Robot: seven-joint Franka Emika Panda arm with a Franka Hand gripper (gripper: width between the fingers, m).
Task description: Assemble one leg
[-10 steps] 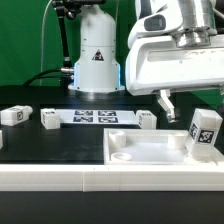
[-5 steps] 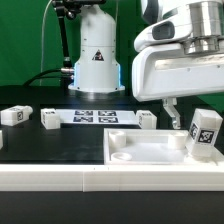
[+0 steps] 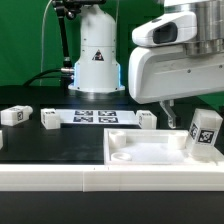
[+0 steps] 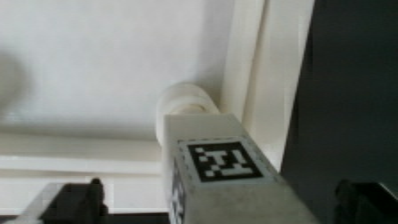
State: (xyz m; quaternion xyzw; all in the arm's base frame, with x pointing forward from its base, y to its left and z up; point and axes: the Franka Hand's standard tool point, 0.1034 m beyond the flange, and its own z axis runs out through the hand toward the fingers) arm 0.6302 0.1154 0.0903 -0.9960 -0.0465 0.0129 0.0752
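A white leg (image 3: 203, 133) with a black-and-white tag stands upright at the corner of the white tabletop (image 3: 140, 152) on the exterior view's right. In the wrist view the same leg (image 4: 222, 160) runs from between my fingers out to the tabletop (image 4: 107, 60). My gripper (image 3: 190, 108) hangs just above and behind the leg, open. In the wrist view my gripper (image 4: 217, 205) has its dark fingertips (image 4: 71, 200) spread wide, one on each side of the leg and well apart from it. In the exterior view only one finger (image 3: 167, 107) shows clearly.
Three more white legs lie on the black table behind the tabletop: one (image 3: 13, 115) far on the exterior view's left, one (image 3: 49, 118) beside it, one (image 3: 147, 119) near my finger. The marker board (image 3: 95, 116) lies between them. The robot base (image 3: 97, 60) stands behind.
My hand has come down a little and more of the wrist shows above it. The leg and the tabletop have not moved.
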